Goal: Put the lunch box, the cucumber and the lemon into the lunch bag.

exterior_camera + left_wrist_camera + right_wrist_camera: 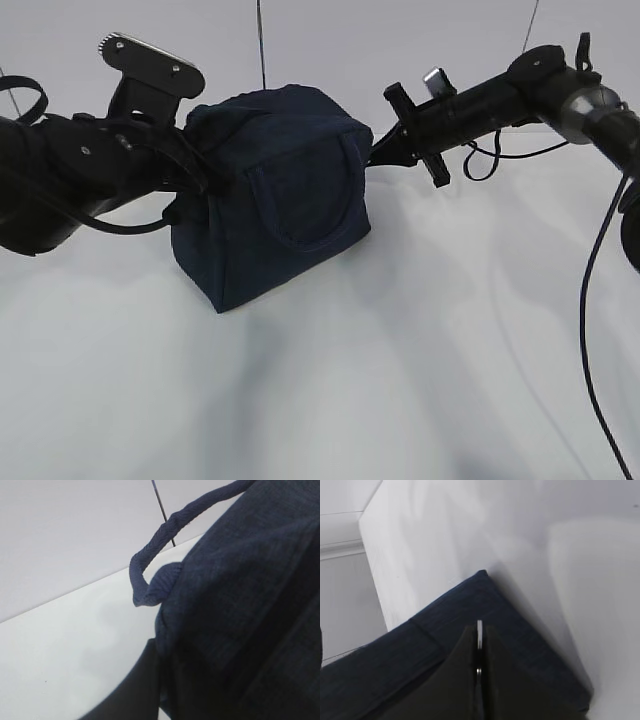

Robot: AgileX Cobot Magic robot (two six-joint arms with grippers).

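Item: lunch bag [275, 195], dark navy fabric, boxy. It is standing on the white table [400, 380] slightly left of centre in the exterior view, tilted a little, with a stitched front pocket or flap facing the camera. Its top is looking closed and rounded. The contents are not showing in any view.

Item: loop handle [155, 550], navy webbing. In the left wrist view it is arching up and away from the bag's [250, 620] upper edge, bending sharply where it is joining the fabric.

Item: left gripper [185, 170]. It is pressing against the bag's left side at upper height, with the arm coming in from the left edge. The jaws are together.

Item: right gripper [479, 650]. It is reaching to the bag's upper right corner. In the right wrist view its two dark fingers are lying close together over the navy fabric [420, 645], with a thin bright metal piece, possibly the zipper pull [479, 632], pinched in the narrow slit between them.

Item: table surface, white, with a pale wall behind.
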